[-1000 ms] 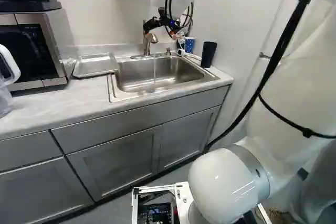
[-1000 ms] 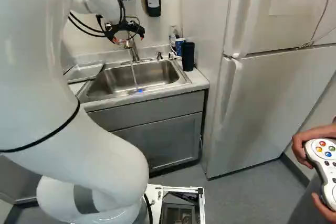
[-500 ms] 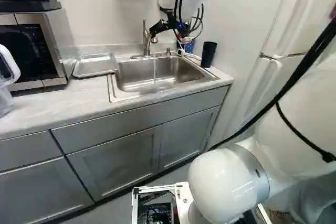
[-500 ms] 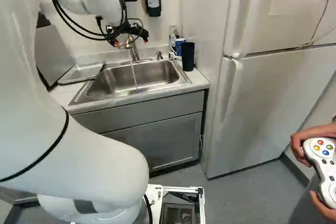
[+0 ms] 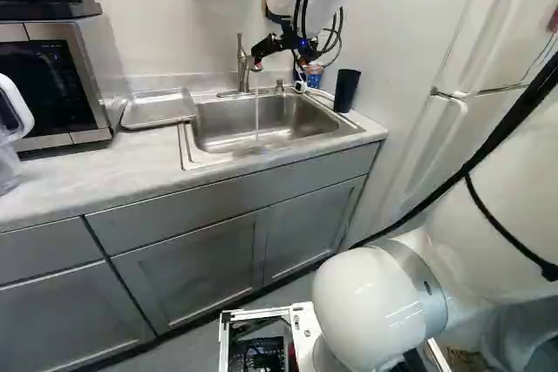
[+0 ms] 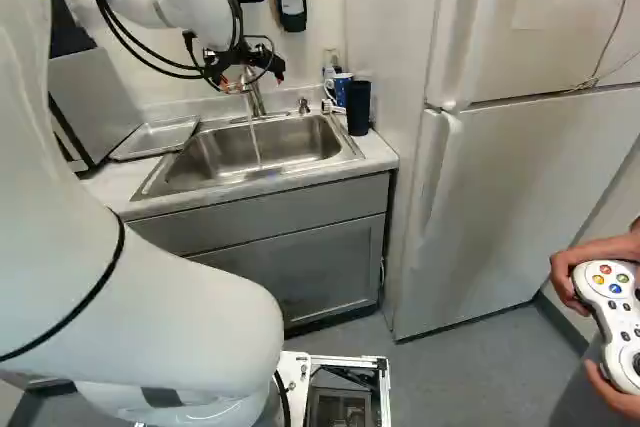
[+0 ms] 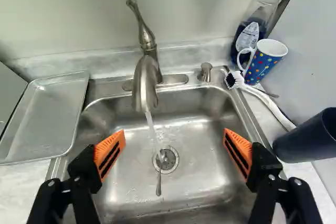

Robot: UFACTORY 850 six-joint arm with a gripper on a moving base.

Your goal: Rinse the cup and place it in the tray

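Black hand [image 7: 175, 137], wide open, empty; tap [image 7: 144, 86] running ahead; dotted cup [image 7: 262, 62], dark cup [image 7: 307, 141] rightward; rinsing, placement in tray [image 7: 46, 113] seemingly outstanding.

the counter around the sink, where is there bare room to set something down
Bare: the metal tray, between microwave and sink, and the countertop from the tray's near edge to the cabinet fronts. Crowded: beyond the sink from the tray, with polka-dot mug, dish brush, soap bottle and dark tumbler close together.
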